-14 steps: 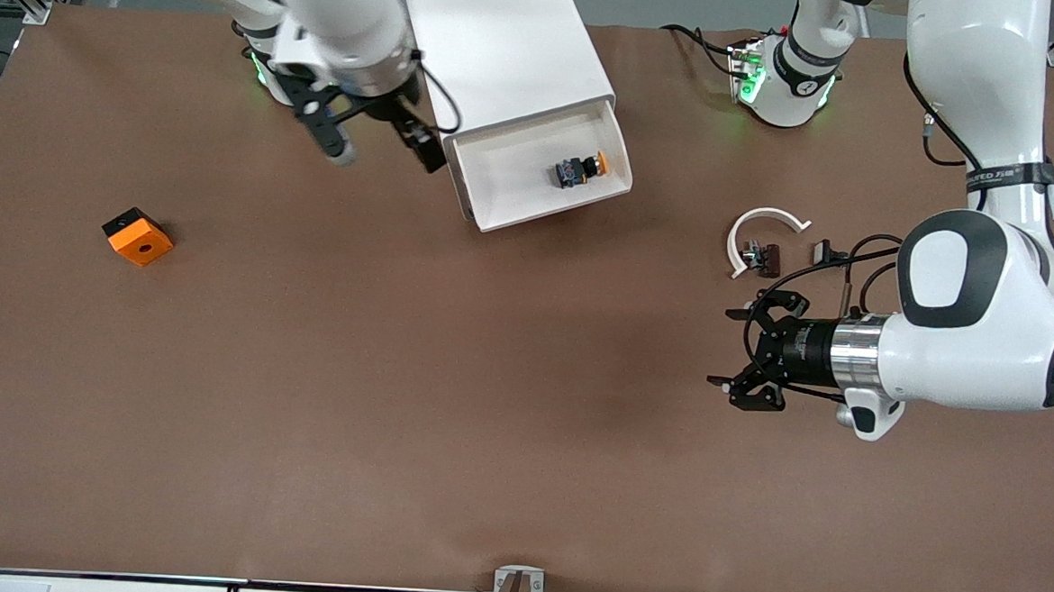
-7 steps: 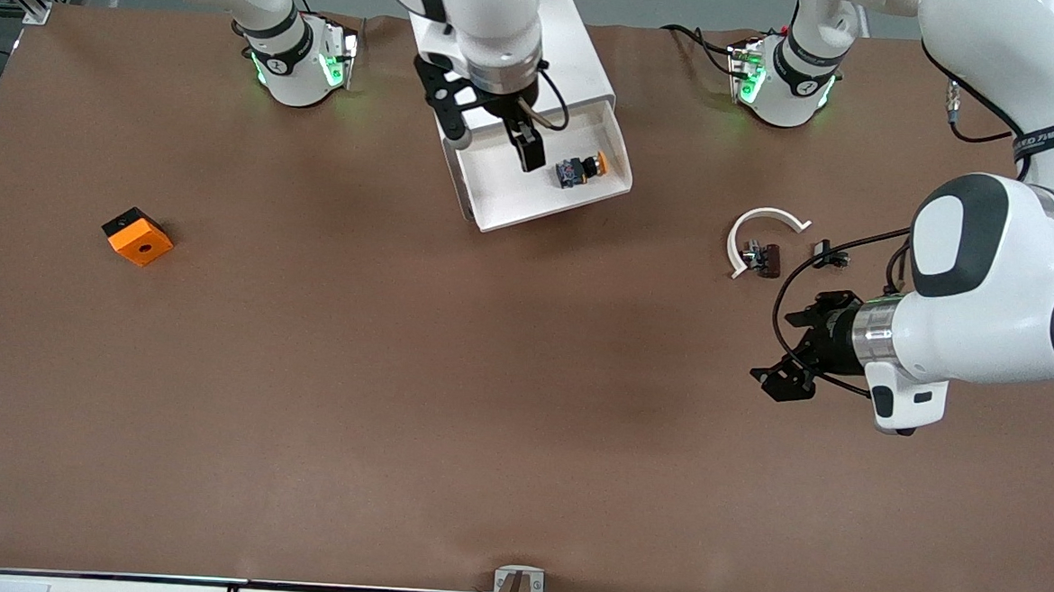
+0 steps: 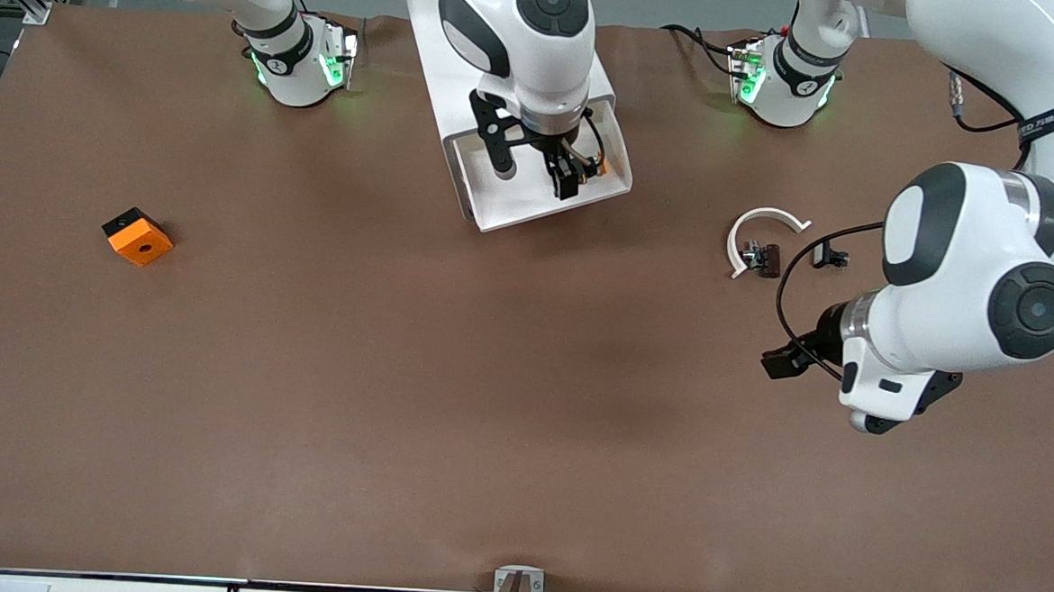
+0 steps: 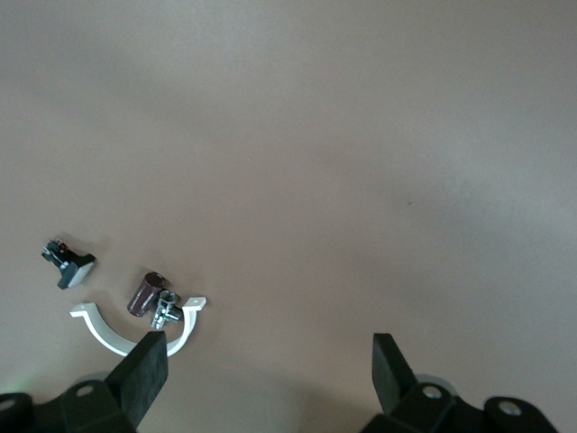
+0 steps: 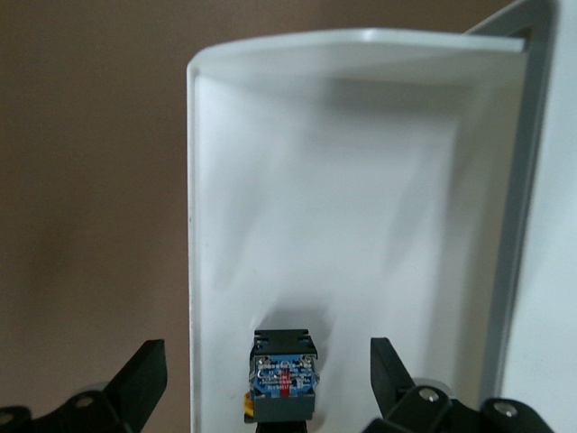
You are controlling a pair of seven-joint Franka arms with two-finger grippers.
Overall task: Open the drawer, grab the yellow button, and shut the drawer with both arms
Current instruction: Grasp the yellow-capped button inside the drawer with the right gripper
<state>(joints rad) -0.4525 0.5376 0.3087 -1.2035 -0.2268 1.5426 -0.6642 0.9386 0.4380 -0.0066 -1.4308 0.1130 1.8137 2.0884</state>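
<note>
The white drawer (image 3: 495, 215) stands pulled out of its white cabinet (image 3: 433, 29). The button lies in it. In the front view only its orange cap (image 3: 598, 166) peeks out beside my right gripper (image 3: 535, 181), which hangs open over the drawer. In the right wrist view the button (image 5: 284, 379) lies on the drawer floor (image 5: 361, 225), its black body seen between the spread fingers (image 5: 144, 379), untouched. My left gripper (image 3: 778, 361) is open and empty over bare table, as the left wrist view (image 4: 269, 350) shows.
A white curved strip (image 3: 765, 220) with small brown and black parts (image 3: 768, 257) lies toward the left arm's end; they also show in the left wrist view (image 4: 135, 329). An orange square block (image 3: 138, 236) sits toward the right arm's end.
My right arm has swung from beside the cabinet to over the open drawer, bringing its gripper down toward the button. My left arm has drawn back toward its end and turned its wrist.
</note>
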